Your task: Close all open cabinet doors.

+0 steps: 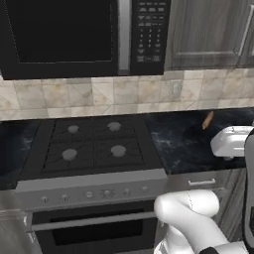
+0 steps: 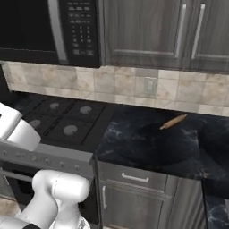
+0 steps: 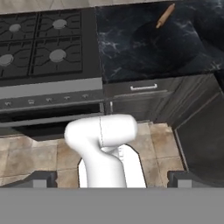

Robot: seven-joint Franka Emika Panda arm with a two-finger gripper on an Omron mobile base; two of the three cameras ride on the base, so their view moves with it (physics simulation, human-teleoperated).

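Wood-grain uppers: the two upper cabinet doors (image 2: 143,31) right of the microwave (image 2: 27,27) sit flush and look shut.
Wood-grain lower: in the hand view no lower cabinet door (image 3: 199,140) under the counter (image 3: 131,57) stands swung out over the floor, right of the drawer (image 3: 143,87); the one left to close is likely out of view.
Gripper: gripper (image 3: 113,180) held high, looking down, well apart from that door.
Fingers: fingertips (image 3: 41,178) spread wide, holding nothing.
Risk, reach: door is out of view; the elbow could strike the stove (image 3: 43,48) front on the way.
Risk, contact: a push near the hinge may skid off the panel.
Risk, bystander item: rolling pin (image 3: 165,15) lies near the counter's back, probably safe.
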